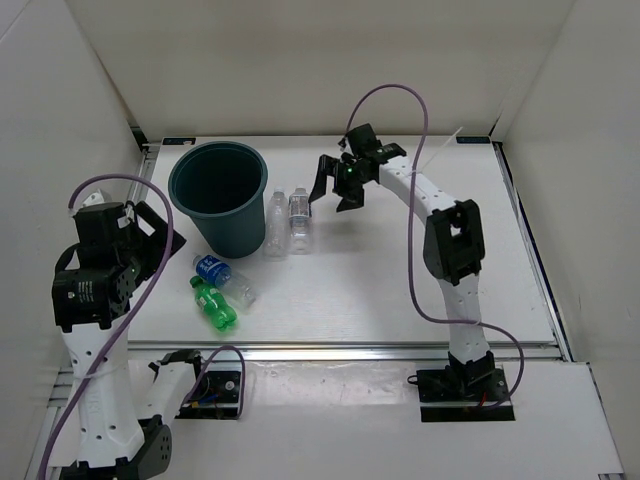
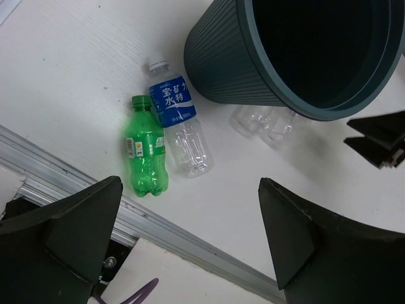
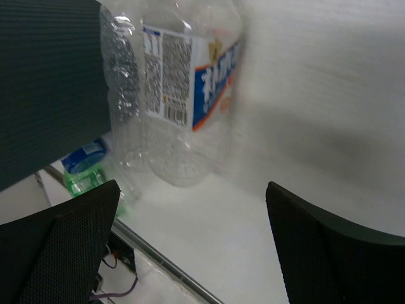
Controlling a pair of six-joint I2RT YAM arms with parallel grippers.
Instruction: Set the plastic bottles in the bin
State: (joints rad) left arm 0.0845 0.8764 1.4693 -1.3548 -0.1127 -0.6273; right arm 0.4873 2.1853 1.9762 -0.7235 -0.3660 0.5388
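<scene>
The dark teal bin (image 1: 236,232) stands upright at the back left of the table. Two clear plastic bottles (image 1: 275,225) (image 1: 299,218) lie side by side against its right side. A blue-labelled bottle (image 1: 224,277) and a green bottle (image 1: 213,303) lie in front of it. My right gripper (image 1: 335,193) hangs open just right of the clear pair, nothing between its fingers. My left gripper (image 1: 152,232) stands open left of the bin, above the table. In the left wrist view the green bottle (image 2: 147,149) and blue-labelled bottle (image 2: 177,123) lie beyond the open left gripper (image 2: 190,190).
An aluminium rail (image 1: 400,350) runs along the table's front edge. White walls close in the left, back and right. The ribbed bin wall (image 3: 44,82) fills the left of the right wrist view, with the labelled clear bottle (image 3: 190,82) beside it.
</scene>
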